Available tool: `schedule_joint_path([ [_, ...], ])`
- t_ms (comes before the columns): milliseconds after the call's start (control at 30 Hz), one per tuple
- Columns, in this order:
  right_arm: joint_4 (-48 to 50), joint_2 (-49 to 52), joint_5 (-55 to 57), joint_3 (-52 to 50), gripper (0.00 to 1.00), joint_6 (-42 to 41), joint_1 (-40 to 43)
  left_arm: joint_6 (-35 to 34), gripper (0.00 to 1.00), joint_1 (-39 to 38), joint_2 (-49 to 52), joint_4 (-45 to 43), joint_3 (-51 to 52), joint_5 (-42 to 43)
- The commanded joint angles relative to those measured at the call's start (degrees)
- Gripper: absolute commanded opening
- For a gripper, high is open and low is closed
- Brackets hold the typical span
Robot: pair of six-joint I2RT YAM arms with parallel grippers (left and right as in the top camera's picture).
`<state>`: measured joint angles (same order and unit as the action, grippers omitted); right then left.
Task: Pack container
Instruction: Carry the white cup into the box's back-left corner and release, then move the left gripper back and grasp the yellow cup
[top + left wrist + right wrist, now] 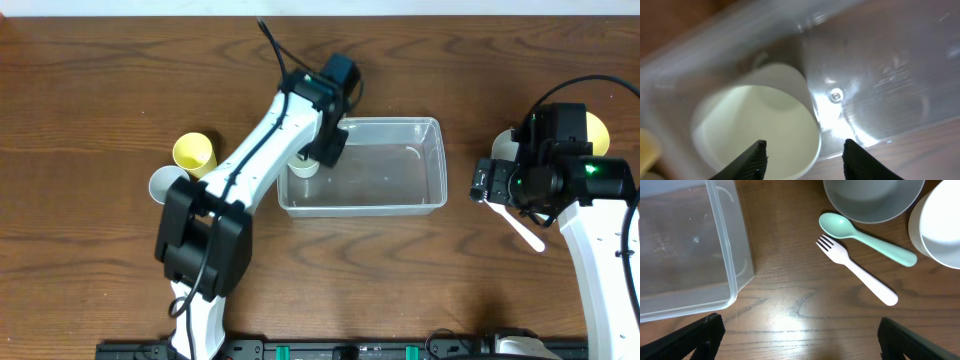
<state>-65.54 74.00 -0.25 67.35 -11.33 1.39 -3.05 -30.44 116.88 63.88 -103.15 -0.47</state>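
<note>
The clear container (360, 208) stands at the table's middle. A white cup (302, 168) sits inside its left end. My left gripper (322, 150) hangs over that end. In the left wrist view the cup (755, 120) stands upright by the container wall (880, 65), mouth toward me. The left gripper (805, 157) is open, with the cup's rim between its fingers. My right gripper (478, 184) is right of the container. It is wide open (800, 340) over bare wood beside the container's corner (735, 277).
A yellow cup (194, 153) and a grey cup (168, 185) stand left of the container. A mint spoon (865, 237), a white fork (860, 272), a grey bowl (872, 200) and a pale bowl (940, 230) lie at the right.
</note>
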Motion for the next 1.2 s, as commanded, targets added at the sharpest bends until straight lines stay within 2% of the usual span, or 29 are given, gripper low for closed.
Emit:
schedule_joint_path([
  [0, -0.1, 0.2, 0.5, 0.9, 0.99, 0.3, 0.5, 0.7, 0.56, 0.5, -7.3, 1.8, -6.6, -5.9],
  [67, -0.1, 0.2, 0.5, 0.9, 0.99, 0.3, 0.5, 0.6, 0.65, 1.6, -10.5, 1.9, -7.3, -7.8],
  [267, -0.1, 0.2, 2.4, 0.9, 0.99, 0.3, 0.5, -4.1, 0.68, 12.3, -15.0, 4.6, -7.3, -7.6],
  [433, -0.1, 0.2, 2.4, 0.9, 0.99, 0.3, 0.5, -7.0, 0.68, 22.2, -12.5, 4.9, -2.2, -3.8],
  [567, -0.1, 0.2, 2.4, 0.9, 0.99, 0.3, 0.5, -8.9, 0.68, 27.0, -8.8, 3.0, 3.3, -2.4],
  [867, -0.3, 0.2, 2.4, 0.9, 0.99, 0.2, 0.5, -8.9, 0.66, 29.7, 0.8, -0.4, 9.4, -0.1],
  [967, -0.7, 0.2, 2.4, 0.9, 0.99, 0.2, 0.5, -8.9, 0.35, 29.7, 2.4, -0.7, 9.3, -0.1],
  [1067, -0.8, 0.2, 2.4, 0.9, 0.99, 0.2, 0.5, -6.9, 0.09, 29.6, 2.1, -1.4, 9.3, -0.1],
  [1167, -0.7, 0.2, 2.4, 0.9, 0.99, 0.2, 0.5, -5.6, 0.06, 29.0, 1.1, -1.4, 8.6, -0.1],
])
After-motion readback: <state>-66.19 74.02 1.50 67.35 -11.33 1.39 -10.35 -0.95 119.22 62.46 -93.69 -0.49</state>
